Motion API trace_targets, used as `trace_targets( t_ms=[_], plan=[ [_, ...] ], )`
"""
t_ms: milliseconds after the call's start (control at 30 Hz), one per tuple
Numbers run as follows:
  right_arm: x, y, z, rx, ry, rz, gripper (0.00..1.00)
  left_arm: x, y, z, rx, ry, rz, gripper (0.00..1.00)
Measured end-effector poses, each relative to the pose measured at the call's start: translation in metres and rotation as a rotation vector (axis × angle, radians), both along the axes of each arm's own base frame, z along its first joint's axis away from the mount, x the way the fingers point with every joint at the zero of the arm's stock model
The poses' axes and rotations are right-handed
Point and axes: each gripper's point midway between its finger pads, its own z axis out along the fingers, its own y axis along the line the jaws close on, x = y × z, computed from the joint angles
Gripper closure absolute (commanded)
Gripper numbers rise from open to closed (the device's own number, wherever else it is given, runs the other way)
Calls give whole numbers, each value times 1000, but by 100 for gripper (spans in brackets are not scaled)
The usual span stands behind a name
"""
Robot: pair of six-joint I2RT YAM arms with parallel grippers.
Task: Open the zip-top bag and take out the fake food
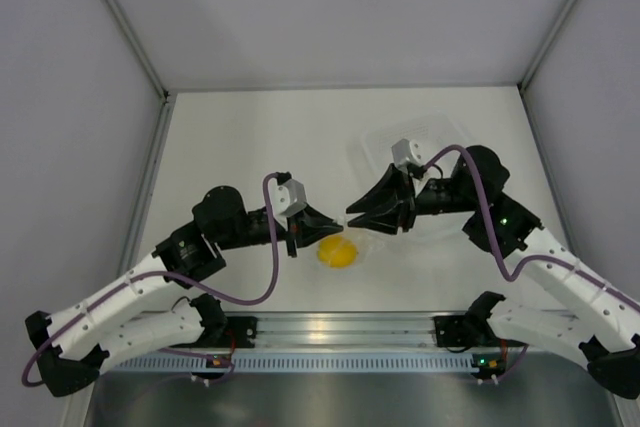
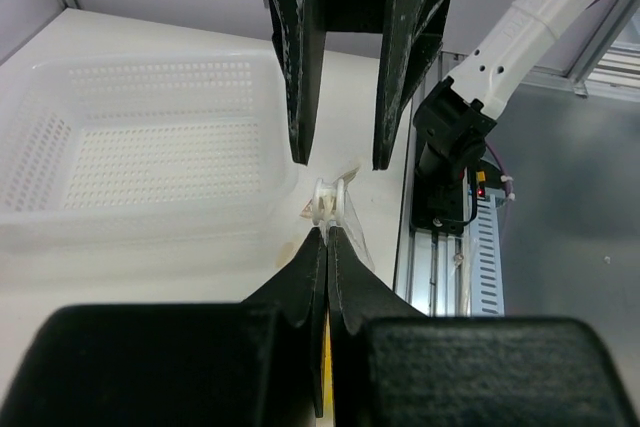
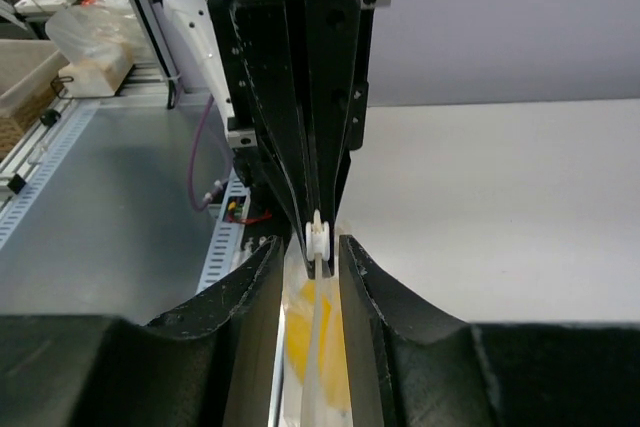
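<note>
The zip-top bag (image 1: 364, 244) lies between the two grippers with the yellow fake food (image 1: 337, 253) inside it. In the right wrist view the food (image 3: 300, 342) shows through the plastic below the bag's white slider (image 3: 318, 238). My left gripper (image 2: 328, 234) is shut on the bag's top edge just behind the slider (image 2: 330, 201). My right gripper (image 3: 312, 244) is open, its fingers on either side of the slider without touching it. In the top view the left gripper (image 1: 325, 229) and the right gripper (image 1: 352, 219) face each other, tips almost meeting.
A rigid clear perforated tray (image 2: 150, 147) stands on the table behind the right gripper, partly under the right arm in the top view (image 1: 385, 147). The metal rail (image 1: 340, 332) with both arm bases runs along the near edge.
</note>
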Motion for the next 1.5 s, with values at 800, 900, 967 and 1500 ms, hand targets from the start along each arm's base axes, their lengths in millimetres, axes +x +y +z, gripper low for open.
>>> trace_targets(
  t_ms=[800, 900, 967, 1500],
  plan=[
    [-1, 15, 2, -4, 71, 47, 74, 6, -1, -2, 7, 3, 26, 100],
    [0, 15, 1, -5, 71, 42, 73, 6, -1, -2, 7, 3, 28, 100],
    [2, 16, 1, -6, 68, 33, 71, 6, -1, -2, 7, 3, 28, 100],
    [12, 19, -12, -27, 65, -7, 69, 6, -1, -2, 6, 3, 26, 100]
  ],
)
